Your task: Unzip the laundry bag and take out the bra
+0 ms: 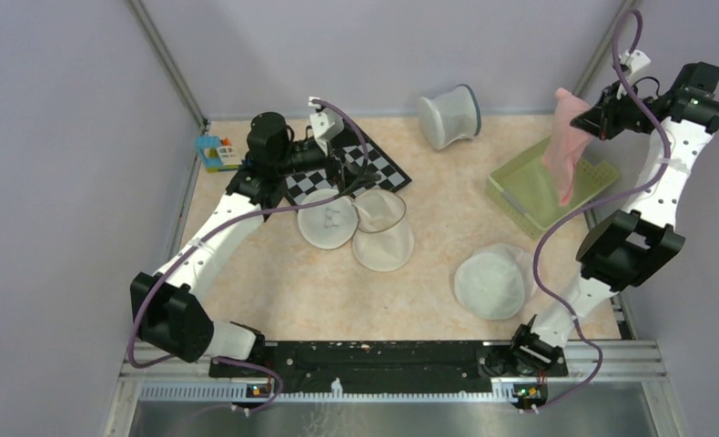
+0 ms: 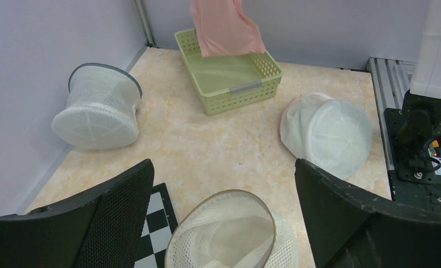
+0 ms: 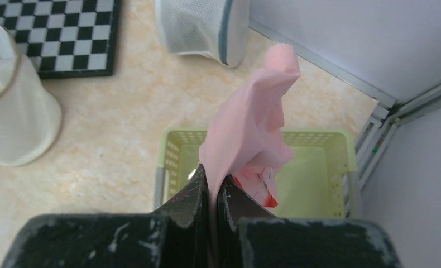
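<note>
The laundry bag [image 1: 356, 223] lies open on the table beside the checkerboard, its two round mesh halves spread side by side. One face has a small dark drawing. It shows in the left wrist view [image 2: 229, 234] with its wire rim gaping, and in the right wrist view [image 3: 14, 120]. My left gripper [image 1: 349, 175] is open and empty high above the checkerboard; in its own view [image 2: 223, 167] the jaws stand wide apart. My right gripper [image 1: 594, 120] is shut on the pale-pink bra [image 1: 563, 150], which hangs limp over the green basket [image 1: 520, 196]. The bra also shows in both wrist views [image 2: 224, 28] [image 3: 252, 123], pinched between my right gripper's [image 3: 214, 181] jaws.
A larger plain domed mesh bag [image 1: 492, 280] lies at front right. A white cylindrical mesh bag lies on its side at the back. A checkerboard [image 1: 374, 164] is under my left gripper. A small coloured toy [image 1: 215, 153] sits at the back left wall.
</note>
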Robot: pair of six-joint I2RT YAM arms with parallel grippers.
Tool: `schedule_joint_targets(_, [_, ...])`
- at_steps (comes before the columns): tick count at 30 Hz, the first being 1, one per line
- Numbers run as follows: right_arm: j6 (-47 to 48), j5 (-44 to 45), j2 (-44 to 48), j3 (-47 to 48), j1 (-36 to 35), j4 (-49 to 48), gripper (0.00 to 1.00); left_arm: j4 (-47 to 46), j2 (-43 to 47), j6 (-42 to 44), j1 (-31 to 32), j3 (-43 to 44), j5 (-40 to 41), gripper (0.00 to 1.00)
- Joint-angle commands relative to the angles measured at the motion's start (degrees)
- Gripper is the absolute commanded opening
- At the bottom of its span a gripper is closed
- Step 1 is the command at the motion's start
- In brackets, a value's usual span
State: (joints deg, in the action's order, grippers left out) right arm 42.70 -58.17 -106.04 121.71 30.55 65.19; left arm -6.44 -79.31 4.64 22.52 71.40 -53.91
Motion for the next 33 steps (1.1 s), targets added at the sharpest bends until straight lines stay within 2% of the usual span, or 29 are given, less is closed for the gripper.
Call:
schedule_joint_targets(1, [9.41, 1.39, -4.99, 7.82, 0.9, 1.8, 0.0, -1.31, -0.99, 1.21, 0.24, 0.99, -0.22, 0.99])
schedule_joint_targets(11, [18.41, 6.03, -13.0, 14.07, 2.41, -3.09, 0.0, 1.78, -3.54, 4.68, 0.16, 3.47, -1.01, 0.99])
schedule_joint_targets(13, [21.13, 6.16, -13.32, 12.68, 2.06, -3.08, 0.0, 2.14, -3.92, 5.24, 0.15, 3.64, -1.43, 0.99])
schedule_joint_targets(24, [25.98, 10.7, -3.75, -19.88, -2.22, -17.48, 0.0, 4.75, -4.25, 8.18, 0.15, 3.91, -1.93, 0.99])
schedule_joint_targets(33, [30.02, 13.85, 1.29, -34.16, -3.73, -20.6, 0.0, 8.56, -3.38, 9.24, 0.15, 2.21, -0.75, 0.99])
